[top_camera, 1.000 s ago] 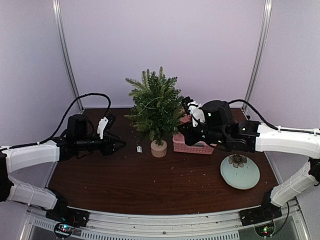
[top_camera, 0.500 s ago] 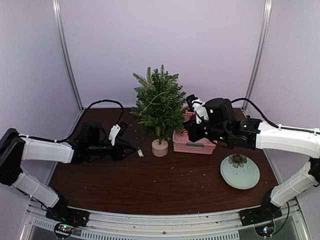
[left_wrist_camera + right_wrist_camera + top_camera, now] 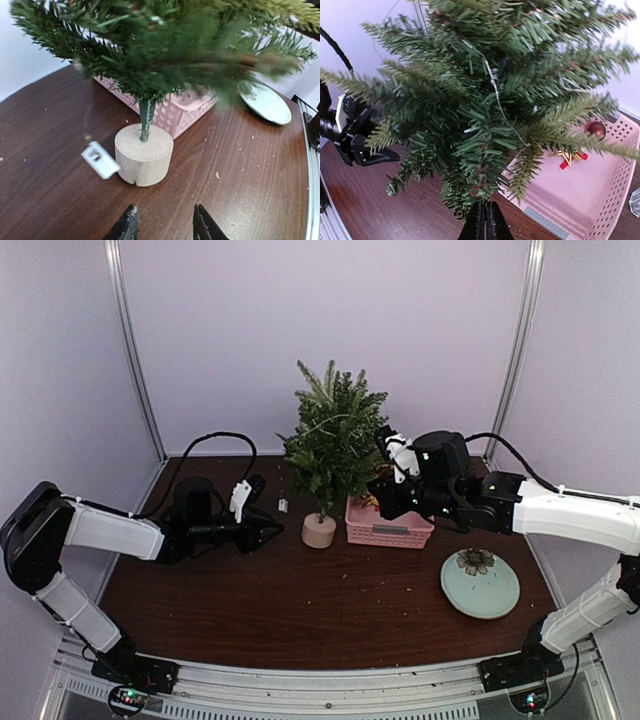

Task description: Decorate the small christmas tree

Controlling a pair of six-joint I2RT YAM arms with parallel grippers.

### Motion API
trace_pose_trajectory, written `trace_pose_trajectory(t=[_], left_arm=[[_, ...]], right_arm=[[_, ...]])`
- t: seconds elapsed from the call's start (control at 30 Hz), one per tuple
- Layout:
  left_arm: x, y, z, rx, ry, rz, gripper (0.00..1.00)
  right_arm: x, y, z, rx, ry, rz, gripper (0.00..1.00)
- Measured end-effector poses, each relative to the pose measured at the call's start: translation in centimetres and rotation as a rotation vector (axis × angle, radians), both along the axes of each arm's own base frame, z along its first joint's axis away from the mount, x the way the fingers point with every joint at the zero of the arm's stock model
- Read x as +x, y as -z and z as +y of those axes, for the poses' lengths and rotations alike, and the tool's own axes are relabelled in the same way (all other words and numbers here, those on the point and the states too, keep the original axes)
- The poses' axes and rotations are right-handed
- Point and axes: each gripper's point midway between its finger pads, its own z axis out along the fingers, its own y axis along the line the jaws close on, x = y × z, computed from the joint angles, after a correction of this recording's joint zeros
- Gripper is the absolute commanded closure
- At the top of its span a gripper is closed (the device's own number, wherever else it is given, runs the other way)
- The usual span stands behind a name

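Note:
The small christmas tree [image 3: 335,435] stands on its pale wooden stump [image 3: 319,530] and leans to the right. My right gripper [image 3: 485,220] is shut on the tip of a low branch [image 3: 485,182] on the tree's right side, over the pink basket's near edge. My left gripper [image 3: 165,224] hovers low over the table just left of the stump [image 3: 144,155], open with nothing between its fingers. A thin wire [image 3: 492,85] runs through the branches. A small white tag [image 3: 100,159] dangles from a thread beside the stump.
The pink basket [image 3: 388,530] sits right of the stump and holds a red ball [image 3: 596,129] and a gold star with red ribbon [image 3: 569,157]. A pale green plate [image 3: 495,595] with a flower-shaped ornament [image 3: 476,560] lies at the right front.
My left arm has reached right toward the stump and its jaws have narrowed. The tree's crown has tipped right along with my right gripper. The white tag has swung up off the table.

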Motion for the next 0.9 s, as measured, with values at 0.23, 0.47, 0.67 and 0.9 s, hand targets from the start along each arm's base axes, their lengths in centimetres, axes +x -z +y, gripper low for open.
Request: trace_pose_trajectory(t=[0.23, 0.47, 0.67, 0.9], left_arm=[[0.5, -0.6, 0.1, -0.007, -0.019, -0.025, 0.61], [0.6, -2.1, 0.1, -0.001, -0.014, -0.061, 0.47], [2.7, -3.8, -1.5, 0.026, 0.019, -0.147, 0.36], [5.8, -2.3, -3.8, 0.067, 0.042, -0.205, 0.36]], right_arm=[[-0.8, -0.5, 1.7, 0.033, -0.088, 0.007, 1.00], [-1.6, -0.4, 5.4, 0.046, -0.207, 0.015, 1.00], [-1.5, -0.8, 6.5, 0.057, -0.241, 0.009, 1.00], [-1.7, -0.9, 6.7, 0.061, -0.254, 0.011, 1.00]])
